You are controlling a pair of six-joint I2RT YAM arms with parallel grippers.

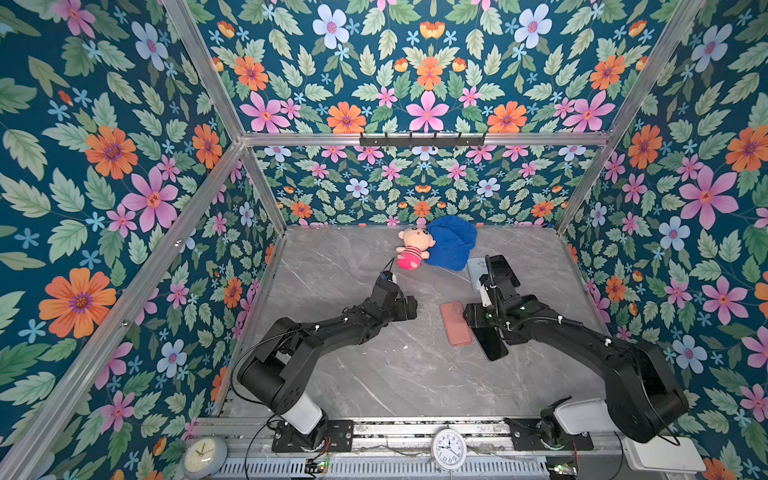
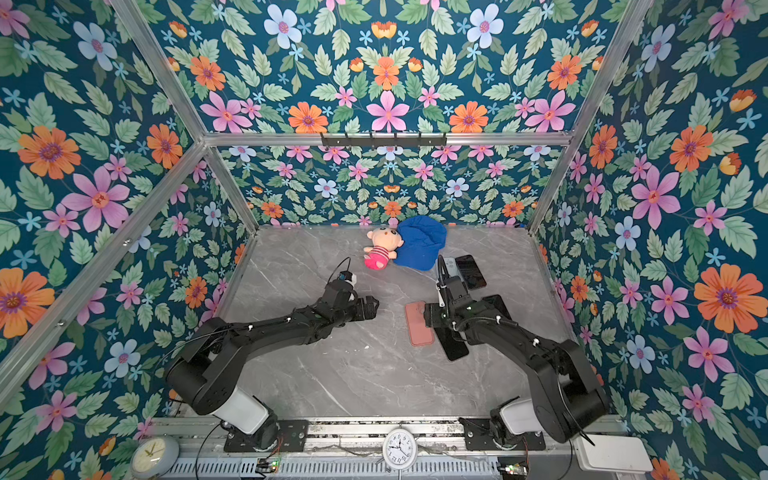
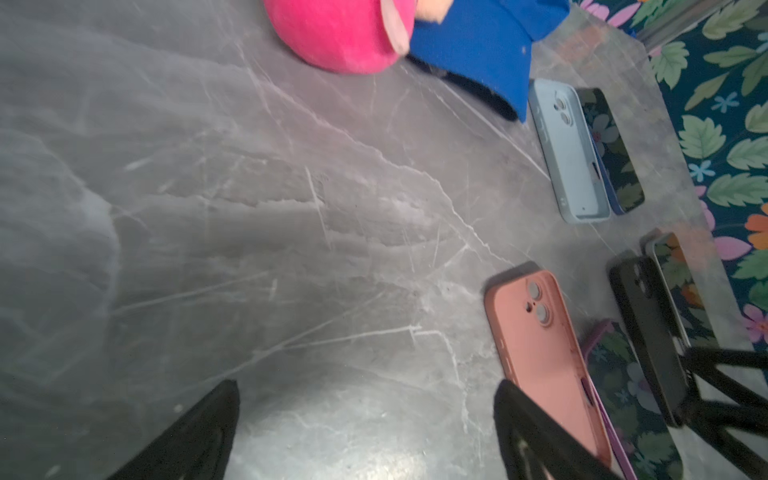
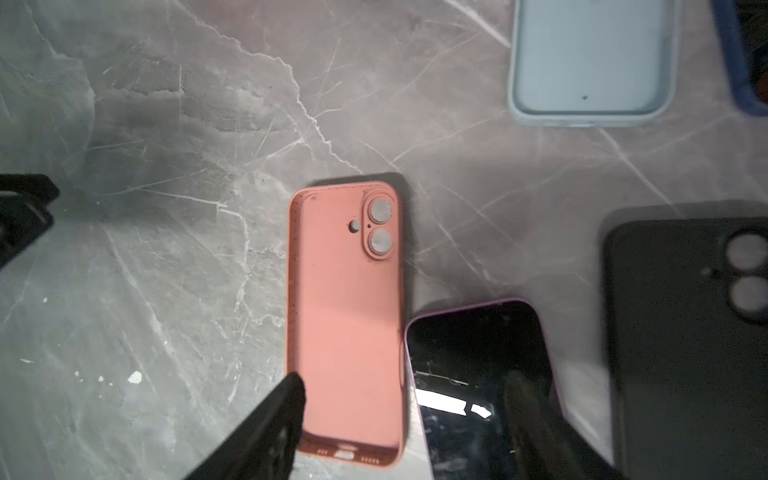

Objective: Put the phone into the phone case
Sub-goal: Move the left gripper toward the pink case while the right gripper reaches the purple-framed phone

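Observation:
A pink phone case (image 1: 455, 323) lies open side up on the grey marble table (image 1: 374, 374). A phone (image 1: 492, 347) with a dark screen and lilac rim lies right beside it, touching its long edge. In the right wrist view my right gripper (image 4: 403, 395) is open above both. One of its fingers (image 4: 282, 415) is outside the pink phone case (image 4: 345, 324), the other over the phone (image 4: 469, 374) screen. My left gripper (image 1: 410, 308) hovers open and empty to the left of the case. In the left wrist view the case (image 3: 536, 353) lies just past one fingertip.
A light blue case (image 1: 476, 272) and a second phone (image 1: 505, 270) lie farther back. A black case (image 3: 648, 332) and another phone (image 3: 681, 291) lie to the right under my right arm. A plush doll (image 1: 411, 249) and a blue cap (image 1: 453, 245) sit by the back wall.

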